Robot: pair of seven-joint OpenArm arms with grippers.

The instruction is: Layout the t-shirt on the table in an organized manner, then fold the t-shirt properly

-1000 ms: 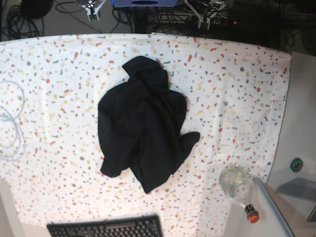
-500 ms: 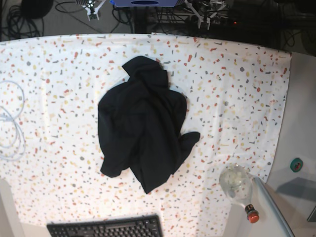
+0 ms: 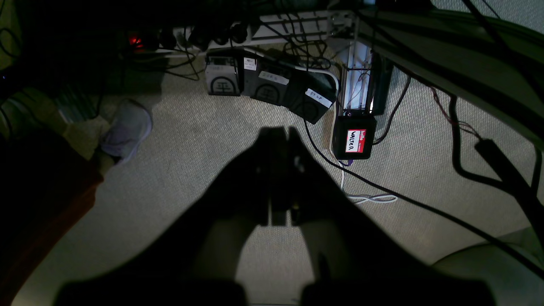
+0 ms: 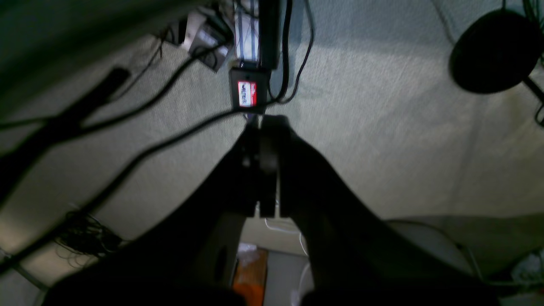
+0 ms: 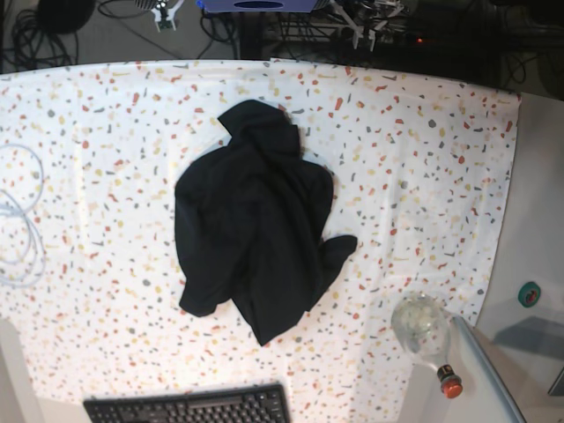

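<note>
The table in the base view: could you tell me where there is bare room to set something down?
Bare table lies right of the crumpled t-shirt, and along the far edge behind it. Left is open up to the white cable. The near edge is crowded by the keyboard and bottle.

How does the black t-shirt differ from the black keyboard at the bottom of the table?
The t-shirt is soft cloth, crumpled in an irregular heap; the keyboard is rigid, flat and rectangular with rows of keys. The t-shirt lies mid-table and fully visible; the keyboard sits at the near edge, cut off by the frame. Both are black.
</note>
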